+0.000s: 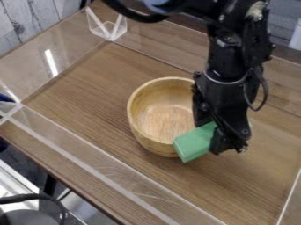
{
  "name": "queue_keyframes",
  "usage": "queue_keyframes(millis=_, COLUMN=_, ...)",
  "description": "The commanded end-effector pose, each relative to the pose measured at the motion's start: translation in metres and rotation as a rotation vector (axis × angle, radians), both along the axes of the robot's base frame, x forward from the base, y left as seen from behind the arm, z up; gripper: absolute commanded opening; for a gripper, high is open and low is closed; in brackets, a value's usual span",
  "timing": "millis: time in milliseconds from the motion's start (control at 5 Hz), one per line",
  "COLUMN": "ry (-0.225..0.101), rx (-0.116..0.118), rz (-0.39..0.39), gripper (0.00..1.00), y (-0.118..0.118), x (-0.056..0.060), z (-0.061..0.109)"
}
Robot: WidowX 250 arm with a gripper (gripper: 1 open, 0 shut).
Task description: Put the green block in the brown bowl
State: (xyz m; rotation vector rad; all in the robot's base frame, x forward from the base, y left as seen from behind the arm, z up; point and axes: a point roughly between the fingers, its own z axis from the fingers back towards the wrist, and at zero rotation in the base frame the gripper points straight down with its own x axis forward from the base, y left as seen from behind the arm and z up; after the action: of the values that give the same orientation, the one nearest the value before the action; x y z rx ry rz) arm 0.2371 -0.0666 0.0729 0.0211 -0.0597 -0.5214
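Landmark: brown bowl [147, 110]. Green block [196, 141] is held in the gripper [213, 132], pincer closed on its upper right part. Block is seen at the bowl's near right rim, overlapping the rim in view; whether the rim is touched can't be told. Long axis is run diagonally in view, from lower left up to upper right, lower left end left exposed, upper right end partly hidden by the fingers. Broad green face is turned toward the camera, block looks tilted. Bowl is set upright on the wooden table [83, 97], opening up. Black arm [235, 44] is extended in from above, right of the bowl.
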Motion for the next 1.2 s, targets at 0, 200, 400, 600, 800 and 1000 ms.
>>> queue_keyframes(millis=0, ry=-0.061, rx=-0.021, rz=-0.001, gripper=0.0, y=0.0006, x=0.0075, z=0.0133)
queue_keyframes(millis=200, ry=-0.064, rx=-0.024, rz=-0.001, gripper=0.0, y=0.0012, x=0.0077, z=0.0132)
queue_keyframes(millis=400, ry=-0.066, rx=-0.027, rz=-0.003, gripper=0.0, y=0.0016, x=0.0077, z=0.0125)
queue_keyframes(millis=600, ry=-0.068, rx=-0.03, rz=-0.005, gripper=0.0, y=0.002, x=0.0077, z=0.0117)
queue_keyframes(millis=800, ry=-0.069, rx=-0.032, rz=-0.006, gripper=0.0, y=0.0024, x=0.0078, z=0.0111)
queue_keyframes(millis=1000, ry=-0.079, rx=-0.029, rz=0.015, gripper=0.0, y=0.0085, x=0.0098, z=0.0162)
